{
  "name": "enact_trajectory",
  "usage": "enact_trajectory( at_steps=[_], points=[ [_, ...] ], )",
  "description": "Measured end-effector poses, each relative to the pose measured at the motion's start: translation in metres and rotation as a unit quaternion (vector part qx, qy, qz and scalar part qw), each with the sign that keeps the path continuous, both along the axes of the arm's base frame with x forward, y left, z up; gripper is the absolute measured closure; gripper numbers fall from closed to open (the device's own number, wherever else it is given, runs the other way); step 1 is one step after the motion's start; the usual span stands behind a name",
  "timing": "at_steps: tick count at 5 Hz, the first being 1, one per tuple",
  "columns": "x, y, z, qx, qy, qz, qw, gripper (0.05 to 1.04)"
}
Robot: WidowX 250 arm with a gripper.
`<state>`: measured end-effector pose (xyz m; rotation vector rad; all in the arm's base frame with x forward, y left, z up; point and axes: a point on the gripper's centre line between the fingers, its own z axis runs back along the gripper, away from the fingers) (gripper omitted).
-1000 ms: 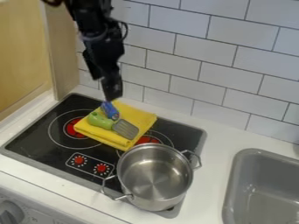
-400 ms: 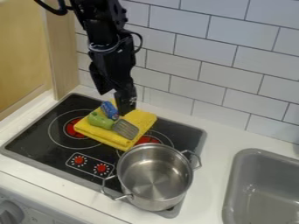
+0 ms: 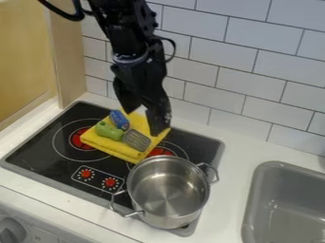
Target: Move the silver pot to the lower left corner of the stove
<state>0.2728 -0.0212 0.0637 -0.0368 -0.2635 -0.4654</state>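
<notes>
Silver metal, round and two-handled, the pot (image 3: 168,190) sits ungripped at the lower right of the black stove (image 3: 37,151). My black gripper (image 3: 157,127) has swung rightward, nearer it, likely approaching; it is open.

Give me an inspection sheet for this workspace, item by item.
Surface: black stove set in white counter
Job's things: silver pot upright at stove's lower right, not yet at lower left
Clutter: folded yellow cloth on stove; green item, blue item and grey slatted head on it
Gripper: over cloth's right side, pot not held
Cables: black loops beside arm
Surroundings: tiled wall, grey sink
Spills: nothing seen
</notes>
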Motion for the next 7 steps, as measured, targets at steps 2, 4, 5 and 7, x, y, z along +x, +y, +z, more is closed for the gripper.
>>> enact_trajectory(
  at_steps=[2,4,5,7],
  points=[
    [-0.02,-0.014,-0.017,-0.02,0.022,-0.014,0.9994,0.084],
    [-0.035,-0.015,-0.039,-0.023,0.056,-0.032,0.9976,0.084],
    [-0.037,-0.021,-0.045,-0.041,0.059,-0.035,0.9968,0.143],
    [-0.042,-0.027,-0.06,-0.059,0.084,-0.033,0.9942,0.751]
  ],
)
